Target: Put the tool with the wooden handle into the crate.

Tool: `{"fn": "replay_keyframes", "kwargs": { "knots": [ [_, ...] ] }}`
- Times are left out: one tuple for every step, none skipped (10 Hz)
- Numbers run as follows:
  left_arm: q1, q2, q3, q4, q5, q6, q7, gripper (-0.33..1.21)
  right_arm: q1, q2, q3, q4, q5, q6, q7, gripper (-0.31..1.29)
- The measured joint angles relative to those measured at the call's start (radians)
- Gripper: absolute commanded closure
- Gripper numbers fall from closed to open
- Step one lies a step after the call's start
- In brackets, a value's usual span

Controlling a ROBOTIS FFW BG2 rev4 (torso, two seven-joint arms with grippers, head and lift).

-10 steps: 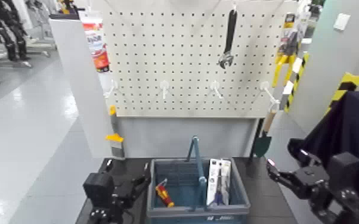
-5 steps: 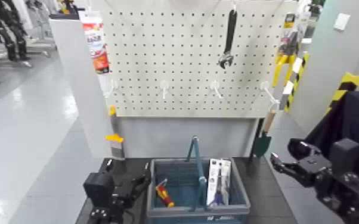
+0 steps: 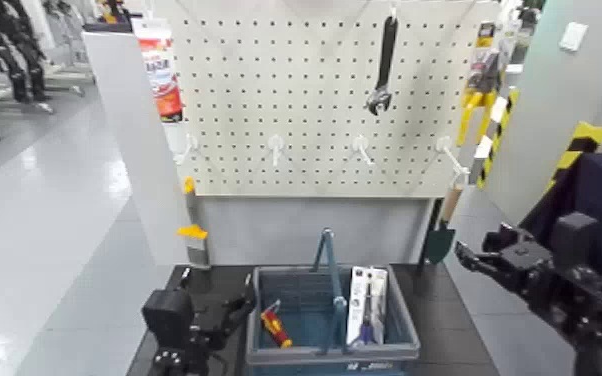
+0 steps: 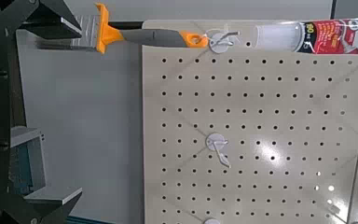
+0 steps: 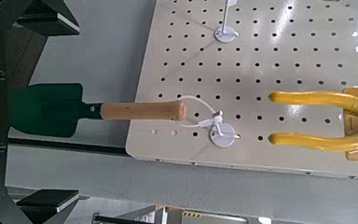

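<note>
Taking the crate [image 3: 295, 358] as landmark. Left of it, above the desk [image 3: 465, 330]: left pincer [image 3: 217, 286], tips well apart, nothing between them. Beyond the crate's left side, an orange-and-grey brush [image 3: 194, 236] hangs. Inside the crate: red-and-yellow tool [image 3: 277, 328] at left, white package [image 3: 356, 305] at right. Above and behind, wrench [image 3: 383, 70] hanging on the pegboard [image 3: 295, 100]. Behind the crate, to its right, the wooden-handled trowel [image 3: 439, 244] hangs by its cord, blade down. Farther right, near the trowel: right pincer [image 3: 476, 249], tips apart, holding nothing.
</note>
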Motion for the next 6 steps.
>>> {"fn": "replay_keyframes", "kwargs": {
  "knots": [
    [-0.002,0.000,-0.002,0.001,0.001,0.000,-0.002,0.12,-0.031,-0.007,0.014,0.048,-0.009,-0.012,0.008,0.07],
    [-0.004,0.001,-0.004,0.003,0.003,-0.001,-0.003,0.12,-0.065,-0.014,0.031,0.095,-0.015,-0.024,0.014,0.07],
    [-0.006,0.002,-0.006,0.004,0.004,-0.001,-0.005,0.12,-0.105,-0.020,0.051,0.147,-0.021,-0.039,0.021,0.08],
    [-0.008,0.003,-0.008,0.006,0.005,-0.002,-0.006,0.12,-0.142,-0.022,0.067,0.198,-0.028,-0.058,0.028,0.08],
    [-0.010,0.004,-0.011,0.007,0.007,-0.002,-0.008,0.12,-0.173,-0.023,0.081,0.242,-0.031,-0.074,0.032,0.08],
    [-0.013,0.005,-0.014,0.009,0.009,-0.003,-0.009,0.12,-0.208,-0.024,0.097,0.293,-0.033,-0.091,0.039,0.09]
  ]
}}
